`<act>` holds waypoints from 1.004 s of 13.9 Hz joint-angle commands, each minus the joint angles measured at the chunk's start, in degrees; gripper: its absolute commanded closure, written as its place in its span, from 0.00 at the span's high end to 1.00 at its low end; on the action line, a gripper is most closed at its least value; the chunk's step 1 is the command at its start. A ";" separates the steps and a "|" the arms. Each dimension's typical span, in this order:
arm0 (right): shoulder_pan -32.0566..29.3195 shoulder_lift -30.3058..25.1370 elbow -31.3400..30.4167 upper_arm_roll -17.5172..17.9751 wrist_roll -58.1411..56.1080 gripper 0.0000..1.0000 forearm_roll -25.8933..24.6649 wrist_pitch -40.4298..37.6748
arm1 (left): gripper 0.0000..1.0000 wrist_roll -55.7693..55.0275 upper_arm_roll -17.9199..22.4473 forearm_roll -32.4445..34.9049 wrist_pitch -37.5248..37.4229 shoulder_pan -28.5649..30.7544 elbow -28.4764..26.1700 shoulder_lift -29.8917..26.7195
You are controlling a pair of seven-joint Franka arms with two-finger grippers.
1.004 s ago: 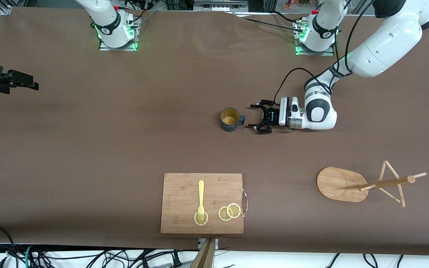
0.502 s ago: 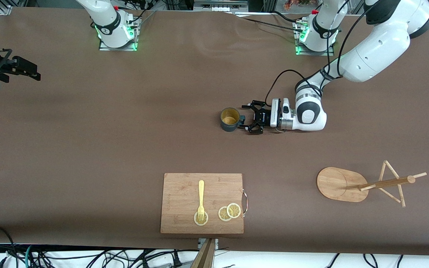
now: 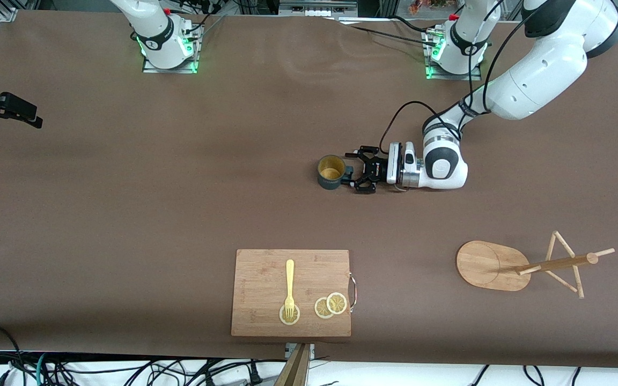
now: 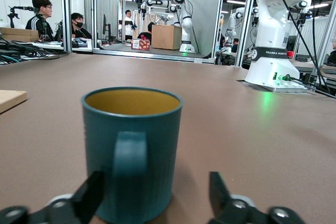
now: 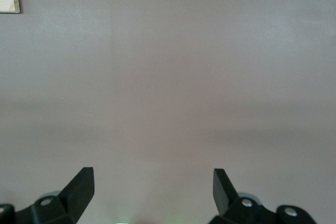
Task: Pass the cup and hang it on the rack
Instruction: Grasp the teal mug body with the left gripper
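On the brown table [image 3: 180, 187], the left gripper [image 3: 353, 170], fingers spread, flanks the handle of the upright teal cup [image 3: 331, 172] mid-table, while the right gripper [image 3: 6, 107], half cut off at the edge, hangs open.

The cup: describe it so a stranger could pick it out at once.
Start at the brown table; near its middle, farther from the front camera than the cutting board, stands the cup. It is dark teal outside and mustard-yellow inside, with its handle between the left pincer's open fingers.
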 commanded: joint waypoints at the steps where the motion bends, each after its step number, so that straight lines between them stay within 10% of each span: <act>1: -0.61 -0.18 0.64 1.12 0.30 1.00 -0.15 0.00 | 0.00 5.50 -0.10 -3.61 0.25 -0.18 0.65 0.37; 14: -0.17 0.26 0.55 1.21 0.30 1.00 0.47 0.70 | 0.00 1.15 0.51 4.53 -14.48 16.13 -4.08 -5.16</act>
